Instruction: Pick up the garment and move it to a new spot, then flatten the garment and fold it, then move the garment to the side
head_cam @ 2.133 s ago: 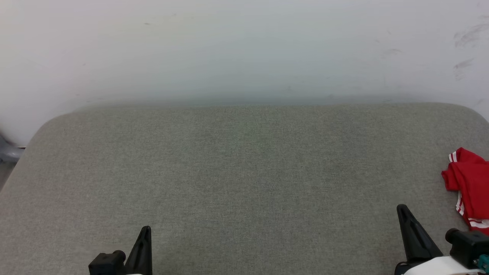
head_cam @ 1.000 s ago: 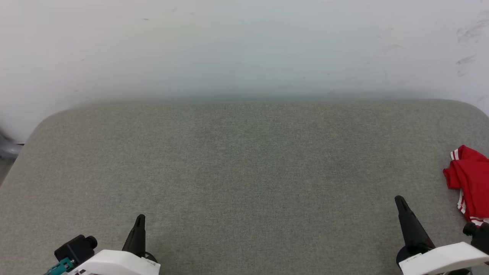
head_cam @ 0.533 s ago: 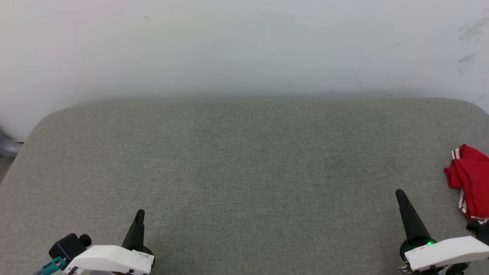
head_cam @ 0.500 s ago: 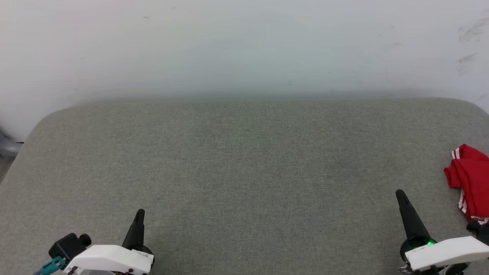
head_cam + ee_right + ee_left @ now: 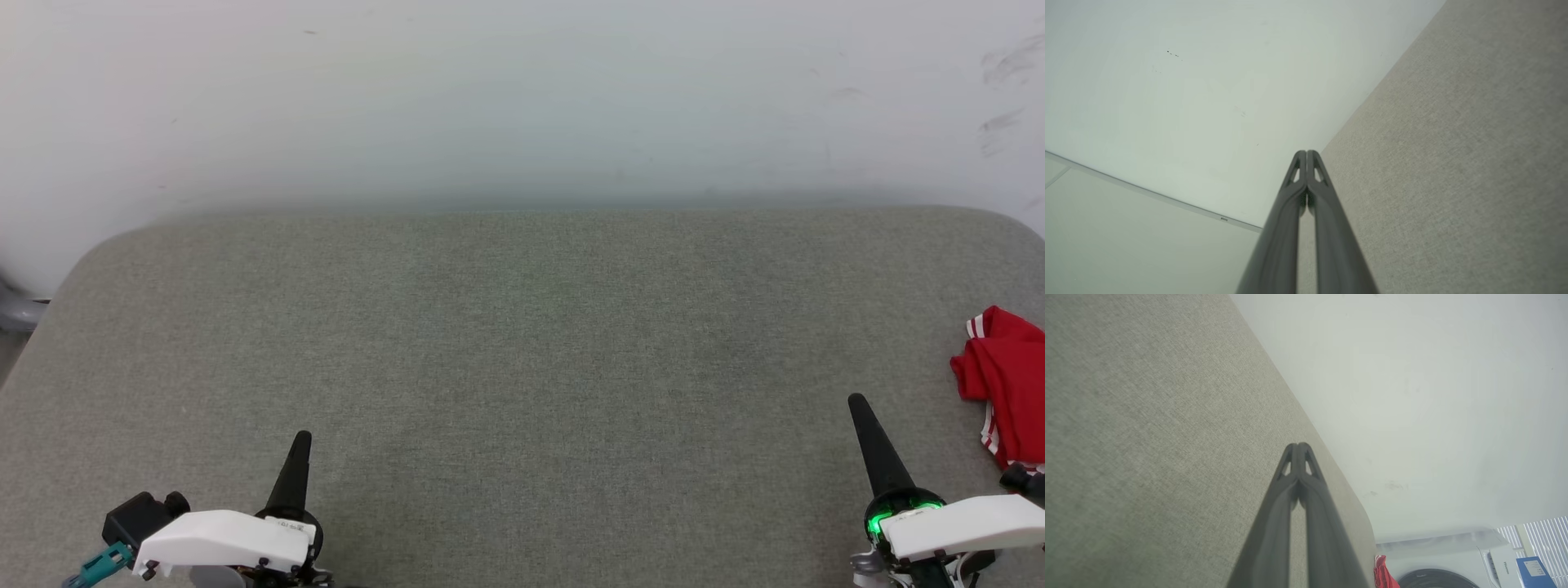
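Note:
The red garment (image 5: 1006,390) lies bunched at the far right edge of the grey fabric surface (image 5: 522,343), with red-and-white striped trim showing; most of it is cut off by the head view's edge. A sliver of the garment (image 5: 1383,575) also peeks out beside the fingers in the left wrist view. My right gripper (image 5: 859,404) is shut and empty, well to the left of the garment and apart from it. My left gripper (image 5: 301,441) is shut and empty at the lower left. Both wrist views show the fingertips pressed together: left gripper (image 5: 1298,446), right gripper (image 5: 1306,152).
A pale wall (image 5: 522,98) rises directly behind the surface. A white washing machine (image 5: 1453,559) and a blue box (image 5: 1533,571) stand beyond the surface's right end. A grey object (image 5: 15,310) sits off the left edge.
Both arms have risen further into the head view, fingers pointing up, more of the white wrists showing. The camera shifted slightly. The garment has not moved.

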`<state>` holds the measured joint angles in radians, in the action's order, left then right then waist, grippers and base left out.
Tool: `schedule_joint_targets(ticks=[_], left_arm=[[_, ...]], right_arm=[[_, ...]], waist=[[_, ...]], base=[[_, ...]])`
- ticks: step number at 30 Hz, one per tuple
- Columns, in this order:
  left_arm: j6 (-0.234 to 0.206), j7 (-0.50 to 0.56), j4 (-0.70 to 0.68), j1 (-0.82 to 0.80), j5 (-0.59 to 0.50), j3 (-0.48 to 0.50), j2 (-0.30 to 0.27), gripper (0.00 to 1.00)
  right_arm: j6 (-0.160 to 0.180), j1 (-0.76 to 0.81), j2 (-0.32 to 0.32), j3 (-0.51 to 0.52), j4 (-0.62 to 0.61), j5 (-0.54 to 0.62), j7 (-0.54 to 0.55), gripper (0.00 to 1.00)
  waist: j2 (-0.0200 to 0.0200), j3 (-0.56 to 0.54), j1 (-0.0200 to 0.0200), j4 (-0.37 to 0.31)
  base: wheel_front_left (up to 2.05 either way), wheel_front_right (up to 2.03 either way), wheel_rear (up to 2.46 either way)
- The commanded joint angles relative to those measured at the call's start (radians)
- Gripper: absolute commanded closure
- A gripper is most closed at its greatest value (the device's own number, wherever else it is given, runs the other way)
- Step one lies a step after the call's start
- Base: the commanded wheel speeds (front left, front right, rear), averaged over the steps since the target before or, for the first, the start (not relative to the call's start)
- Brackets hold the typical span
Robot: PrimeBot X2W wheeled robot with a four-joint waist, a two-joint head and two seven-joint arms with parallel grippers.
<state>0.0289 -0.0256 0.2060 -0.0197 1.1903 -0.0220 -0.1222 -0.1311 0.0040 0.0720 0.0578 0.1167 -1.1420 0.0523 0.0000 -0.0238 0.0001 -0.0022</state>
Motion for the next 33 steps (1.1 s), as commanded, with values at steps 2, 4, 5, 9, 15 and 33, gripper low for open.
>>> schedule_joint_targets(ticks=[2, 4, 5, 9, 15, 33], left_arm=[[0.013, 0.011, -0.002, -0.026, 0.035, 0.014, 0.001, 1.0], [0.017, 0.016, -0.001, -0.03, 0.052, 0.019, 0.004, 1.0], [0.019, 0.019, 0.0, -0.032, 0.061, 0.022, 0.006, 1.0], [0.027, 0.029, 0.003, -0.038, 0.094, 0.031, 0.012, 1.0], [0.038, 0.043, 0.009, -0.045, 0.143, 0.045, 0.019, 1.0], [0.068, 0.083, 0.022, -0.068, 0.267, 0.082, 0.039, 1.0]], right_arm=[[0.0, -0.027, 0.007, 0.004, 0.004, -0.041, 0.002, 1.0], [0.0, -0.033, 0.007, 0.005, 0.008, -0.061, 0.004, 1.0], [0.0, -0.035, 0.007, 0.005, 0.011, -0.07, 0.005, 1.0], [0.0, -0.04, 0.007, 0.007, 0.022, -0.11, 0.008, 1.0], [0.0, -0.053, 0.006, 0.01, 0.037, -0.165, 0.012, 1.0], [0.0, -0.079, 0.003, 0.017, 0.076, -0.307, 0.024, 1.0]], waist=[[0.0, 0.001, -0.0001, 0.0], [0.0, 0.002, -0.0001, 0.0], [0.0, 0.003, -0.0001, 0.0], [0.0, 0.004, -0.0001, 0.0], [0.0, 0.007, -0.0001, 0.001], [0.0, 0.015, -0.0001, 0.001]], base=[[0.0, 0.0, 0.0], [0.0, 0.0, 0.0], [0.0, 0.0, 0.0], [0.0, 0.0, 0.0], [0.0, 0.0, 0.0], [0.0, 0.0, 0.0]])
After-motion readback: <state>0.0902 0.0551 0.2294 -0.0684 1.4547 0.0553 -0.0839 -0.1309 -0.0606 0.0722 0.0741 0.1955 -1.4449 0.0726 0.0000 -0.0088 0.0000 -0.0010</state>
